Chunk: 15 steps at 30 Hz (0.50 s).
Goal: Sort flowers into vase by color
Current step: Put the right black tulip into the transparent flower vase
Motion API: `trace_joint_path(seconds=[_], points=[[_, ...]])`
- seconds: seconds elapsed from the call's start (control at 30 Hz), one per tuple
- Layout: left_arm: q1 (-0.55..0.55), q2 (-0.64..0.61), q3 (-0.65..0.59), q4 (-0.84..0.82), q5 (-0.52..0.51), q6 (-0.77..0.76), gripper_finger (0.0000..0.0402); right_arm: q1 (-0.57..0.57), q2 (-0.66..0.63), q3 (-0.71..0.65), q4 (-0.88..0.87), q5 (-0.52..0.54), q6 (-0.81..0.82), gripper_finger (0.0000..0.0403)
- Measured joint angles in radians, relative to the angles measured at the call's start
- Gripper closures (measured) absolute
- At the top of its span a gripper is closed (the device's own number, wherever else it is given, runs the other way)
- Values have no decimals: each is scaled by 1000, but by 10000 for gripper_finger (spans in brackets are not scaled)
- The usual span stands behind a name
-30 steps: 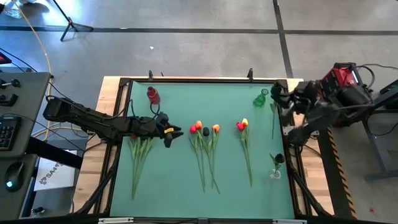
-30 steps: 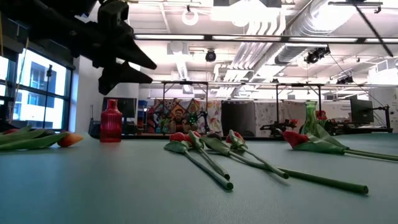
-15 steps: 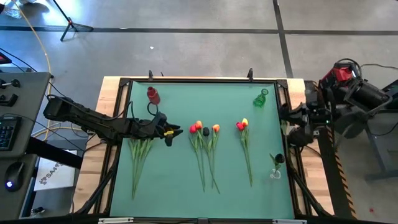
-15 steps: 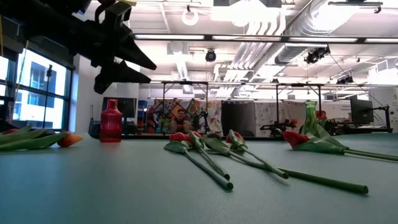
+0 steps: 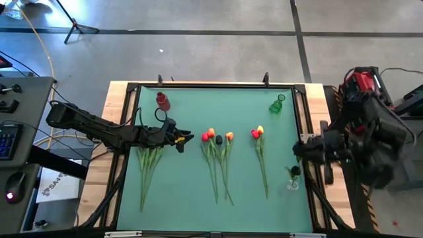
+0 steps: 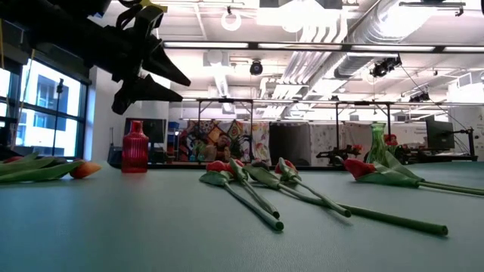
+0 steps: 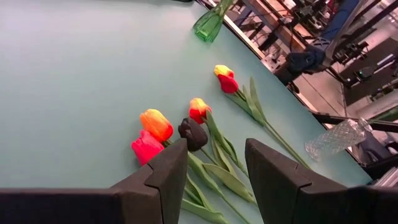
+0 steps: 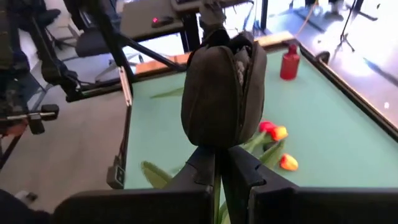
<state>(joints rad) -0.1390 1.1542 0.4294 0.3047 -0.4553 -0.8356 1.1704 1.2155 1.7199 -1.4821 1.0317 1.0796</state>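
Tulips lie flat on the green mat (image 5: 192, 198) in three groups: a left bunch (image 5: 149, 162), a middle bunch (image 5: 218, 142) with red, orange and dark heads, and a red and yellow pair (image 5: 258, 135). My left gripper (image 5: 190, 138) is open and empty above the mat, between the left and middle bunches. It also shows in the low view (image 6: 178, 83) and the left wrist view (image 7: 214, 168). My right gripper (image 5: 297, 151) is at the mat's right edge, just far of the clear vase (image 5: 293, 184). It is shut on a dark tulip (image 8: 222, 93). My right gripper pinches the dark tulip's stem (image 8: 217, 163) just under the head, between its two fingers. The fingers point toward the table's left. The head stands out past the fingertips, clear of the mat. The gripper hides part of the stem.
A red vase (image 5: 162, 101) stands at the far left of the mat and a green vase (image 5: 277, 104) at the far right. The clear vase holds a dark head and a leaf (image 5: 294, 169). A dark frame (image 5: 198, 84) runs round the mat.
My right arm has swung from the far right corner by the green vase toward the table's near edge, turning as it went. It now stands beside the clear vase with the tulip still in its fingers.
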Motion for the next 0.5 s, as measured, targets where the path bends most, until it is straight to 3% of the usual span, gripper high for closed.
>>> trace_joint_path(seconds=[0.33,0.5], points=[[0,0,0,0,3,0,250,117,107,0,-4,190,72,403],[0,0,0,0,5,-2,250,120,131,0,-17,198,73,403]])
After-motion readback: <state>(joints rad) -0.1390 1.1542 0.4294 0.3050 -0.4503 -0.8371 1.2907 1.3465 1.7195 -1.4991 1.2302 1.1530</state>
